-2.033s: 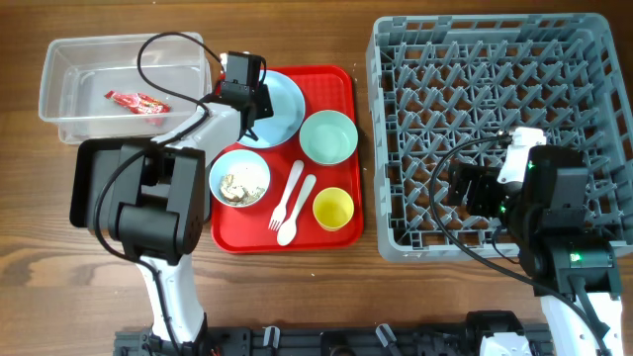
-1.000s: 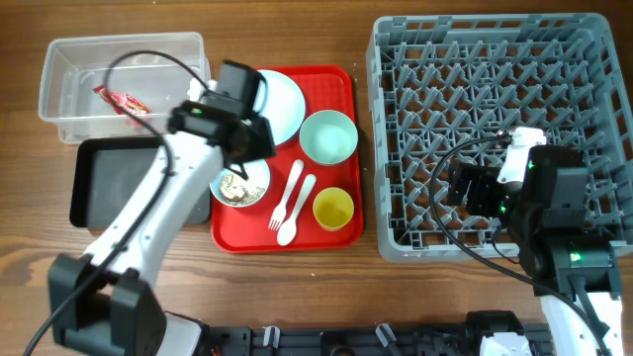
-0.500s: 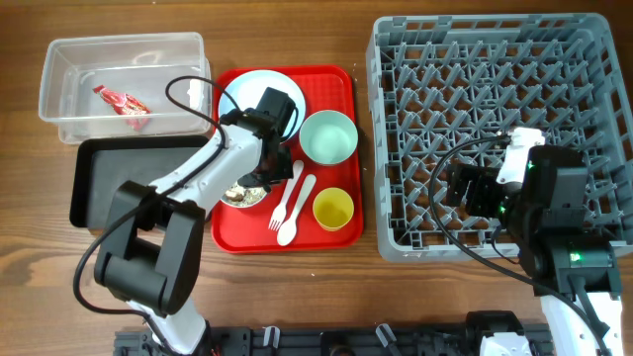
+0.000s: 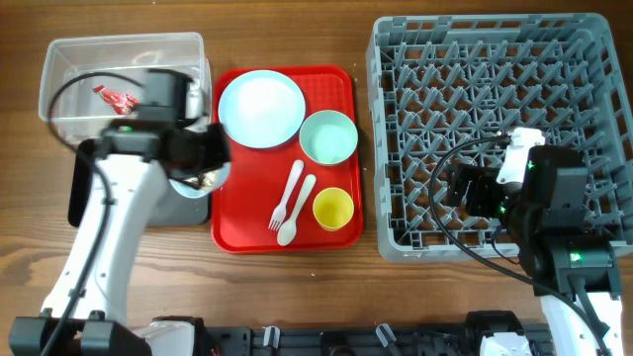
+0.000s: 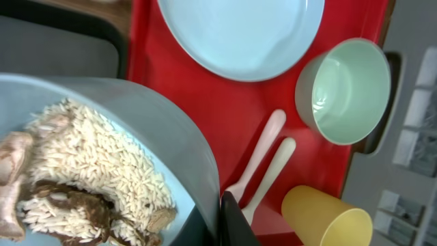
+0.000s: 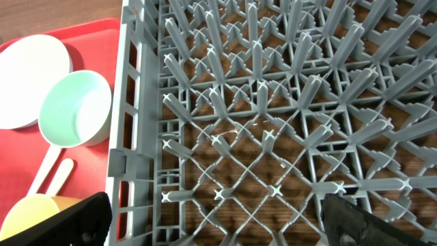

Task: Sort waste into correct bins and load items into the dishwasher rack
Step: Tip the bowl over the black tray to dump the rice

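Held the rice-laden bowl (image 5: 171,137) by its rim in the clamped left gripper (image 5: 222,222), over the black tray (image 5: 54,48) beneath, likely to tip scraps (image 5: 102,164) out, with the right gripper (image 6: 212,212) spread idle above the rack (image 6: 287,102).

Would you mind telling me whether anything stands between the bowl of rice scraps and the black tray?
Nothing visible does. The rice bowl hangs right over the black tray, and the tray floor showing beside it is bare.

The tray (image 4: 337,84) is red, cup (image 4: 333,209) yellow, plate (image 4: 261,109) pale blue, rack (image 4: 475,59) grey (a grid).
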Action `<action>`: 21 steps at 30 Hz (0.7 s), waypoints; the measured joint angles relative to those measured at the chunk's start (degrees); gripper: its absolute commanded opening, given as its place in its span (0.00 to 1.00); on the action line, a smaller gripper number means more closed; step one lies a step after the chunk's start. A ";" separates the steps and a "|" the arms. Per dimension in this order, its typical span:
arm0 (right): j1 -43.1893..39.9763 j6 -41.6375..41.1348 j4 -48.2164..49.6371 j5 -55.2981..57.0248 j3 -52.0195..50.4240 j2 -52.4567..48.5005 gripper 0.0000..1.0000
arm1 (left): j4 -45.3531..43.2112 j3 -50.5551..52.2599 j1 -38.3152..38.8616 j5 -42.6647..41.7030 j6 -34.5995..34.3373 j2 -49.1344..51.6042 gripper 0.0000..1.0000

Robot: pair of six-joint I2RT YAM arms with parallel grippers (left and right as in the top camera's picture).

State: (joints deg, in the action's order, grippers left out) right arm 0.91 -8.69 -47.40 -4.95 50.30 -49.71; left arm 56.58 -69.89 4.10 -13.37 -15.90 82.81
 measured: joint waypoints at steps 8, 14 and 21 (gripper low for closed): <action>0.00 -0.02 -0.17 0.02 0.00 0.00 1.00 | 1.36 5.51 -29.68 -40.79 26.49 14.45 0.04; 0.00 -0.02 -0.22 0.02 0.00 0.00 1.00 | 5.18 5.77 -38.27 -60.04 30.12 26.71 0.04; 0.00 0.00 -0.24 0.00 0.00 0.00 1.00 | 7.69 5.77 -42.71 -73.79 27.19 26.82 0.04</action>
State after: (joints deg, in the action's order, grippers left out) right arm 0.91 -8.69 -47.64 -4.95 50.30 -49.71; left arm 64.27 -64.12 -38.61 -87.15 11.29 109.62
